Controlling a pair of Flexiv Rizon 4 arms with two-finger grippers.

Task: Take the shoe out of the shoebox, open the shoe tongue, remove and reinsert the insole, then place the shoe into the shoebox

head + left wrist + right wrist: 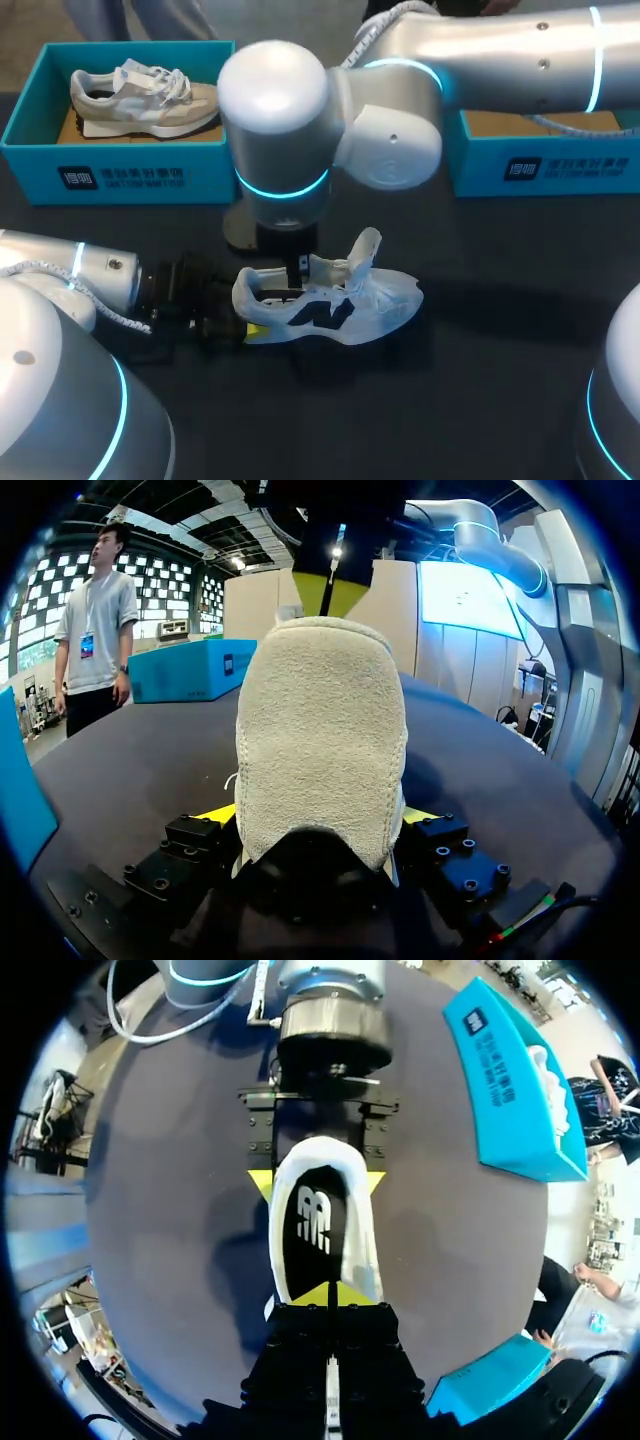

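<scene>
Nearest to me is the heel of the white shoe, which fills my left wrist view. My left end effector is clamped on it, one yellow fingertip pressing on each side, spread only as wide as the heel itself. The shoe stands on its sole on the dark surface, outside both boxes and nearer to me than either. Its heel points toward my left arm and its toe toward my right side.

I count two shoes. The white shoe, with a dark mark on its side, is the one on the surface. A beige shoe lies inside the left shoebox.

There are two blue shoeboxes, both open, along the far part of the surface. The right shoebox is partly hidden behind my right arm, and I cannot tell what it holds.

One insole shows, dark with a white mark, lying inside the white shoe. The tongue stands lifted up and away from the opening.

My right end effector hangs straight down over the shoe's opening, at its front end near the tongue. Its two yellow tips are pressed together with only a thin line between them. I cannot make out whether they nip the edge of the insole or merely rest at it.
</scene>
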